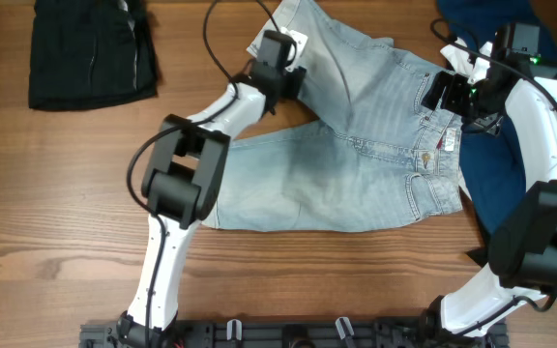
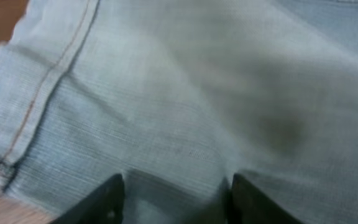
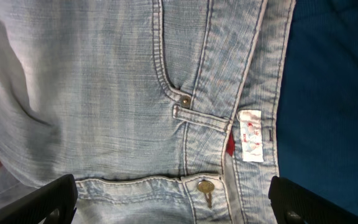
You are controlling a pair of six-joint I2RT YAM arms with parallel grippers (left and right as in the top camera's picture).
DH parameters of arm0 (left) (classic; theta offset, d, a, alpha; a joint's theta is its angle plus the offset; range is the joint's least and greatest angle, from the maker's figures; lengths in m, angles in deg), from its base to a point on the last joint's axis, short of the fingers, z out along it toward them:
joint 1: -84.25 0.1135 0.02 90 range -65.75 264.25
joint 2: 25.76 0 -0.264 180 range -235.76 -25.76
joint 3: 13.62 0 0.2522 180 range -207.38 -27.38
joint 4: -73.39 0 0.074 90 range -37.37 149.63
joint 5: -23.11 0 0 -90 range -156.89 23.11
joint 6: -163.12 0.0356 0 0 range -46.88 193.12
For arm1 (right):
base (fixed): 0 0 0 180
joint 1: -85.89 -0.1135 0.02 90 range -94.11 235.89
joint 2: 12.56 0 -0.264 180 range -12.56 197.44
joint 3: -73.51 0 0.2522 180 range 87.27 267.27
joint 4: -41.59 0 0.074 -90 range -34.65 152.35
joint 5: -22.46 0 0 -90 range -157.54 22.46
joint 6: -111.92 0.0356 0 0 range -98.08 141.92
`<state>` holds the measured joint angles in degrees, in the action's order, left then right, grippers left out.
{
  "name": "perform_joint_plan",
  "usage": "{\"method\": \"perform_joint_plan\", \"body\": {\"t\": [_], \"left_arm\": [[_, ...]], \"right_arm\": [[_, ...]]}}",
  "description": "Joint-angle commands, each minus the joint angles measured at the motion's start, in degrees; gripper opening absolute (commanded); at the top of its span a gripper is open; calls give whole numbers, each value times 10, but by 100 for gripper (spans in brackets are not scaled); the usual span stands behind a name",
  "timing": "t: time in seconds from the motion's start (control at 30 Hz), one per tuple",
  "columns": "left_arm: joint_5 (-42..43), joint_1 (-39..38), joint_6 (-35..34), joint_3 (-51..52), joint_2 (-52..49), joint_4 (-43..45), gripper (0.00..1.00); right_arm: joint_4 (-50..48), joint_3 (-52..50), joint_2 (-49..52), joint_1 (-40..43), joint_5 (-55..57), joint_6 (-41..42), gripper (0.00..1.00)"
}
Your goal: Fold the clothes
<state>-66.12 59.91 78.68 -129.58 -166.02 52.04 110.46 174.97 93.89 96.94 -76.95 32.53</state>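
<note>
- The table (image 1: 56, 213) holds every garment;
- The shorts (image 1: 356, 164) lie flat mid-table, waistband rightward, one leg angled toward the far edge;
- A navy garment (image 1: 496, 184) touches the waistband; a black garment (image 1: 90, 53) lies far left, well apart;
- The left gripper (image 1: 280, 58) sits on the upper leg near its hem, fingers (image 2: 114, 199) spread, gripping nothing;
- The right gripper (image 1: 448, 92) hangs over the waistband, fingers (image 3: 48, 199) wide apart, released;
- A white tag (image 3: 250, 135) sits on the waistband.

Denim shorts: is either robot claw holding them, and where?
Neither, as far as shows. The left gripper stands open over a leg hem of the shorts, the right gripper open over the waistband.
</note>
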Motion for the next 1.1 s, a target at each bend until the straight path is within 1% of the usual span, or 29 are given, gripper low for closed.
{"method": "perform_joint_plan", "body": {"t": [0.0,0.03,0.13,0.23,0.3,0.33,0.37,0.4,0.43,0.47,0.5,0.6,0.7,0.73,0.77,0.83,0.93,1.07], "left_arm": [[-20,49,-8,0,-31,-147,48],[-20,58,-28,-6,-31,-180,48],[-14,89,-134,-8,-31,-285,50],[24,107,-167,-8,-31,-386,56],[28,115,-193,-8,-31,-490,60],[28,116,-194,-8,-31,-522,61],[28,116,-194,-8,-31,-570,59],[28,116,-196,-8,-31,-603,55],[28,116,-196,-8,-30,-622,49],[28,118,-198,-8,-26,-639,45],[28,121,-198,-8,-19,-649,45],[28,125,-198,-8,55,-669,45],[28,125,-200,-8,198,-666,50],[28,125,-200,-8,260,-659,55],[28,125,-200,-8,300,-657,59],[28,125,-201,-8,392,-657,69],[24,124,-227,-8,522,-682,74],[16,101,-245,-8,646,-728,82]], "right_arm": [[0,10,-19,-3,-10,0,99],[0,10,-19,-3,-12,1,99],[-2,10,-19,-3,-31,1,99],[-3,10,-19,-3,-39,0,99],[-9,10,-19,-4,-57,0,100],[-11,10,-19,-6,-57,0,99],[-16,10,-19,-14,-57,0,99],[-18,10,-19,-22,-57,-1,100],[-20,10,-19,-31,-57,-1,99],[-23,10,-19,-39,-57,-2,99],[-28,10,-19,-49,-57,-2,99],[-42,10,-19,-63,-57,0,100],[-38,10,-33,-62,-87,-1,100],[-34,10,-47,-62,-87,-2,100],[-30,10,-63,-62,-87,-7,100],[-13,10,-112,-62,-88,-31,100],[33,10,-186,-62,-86,-32,100],[106,10,-208,-62,-82,-65,100]]}}
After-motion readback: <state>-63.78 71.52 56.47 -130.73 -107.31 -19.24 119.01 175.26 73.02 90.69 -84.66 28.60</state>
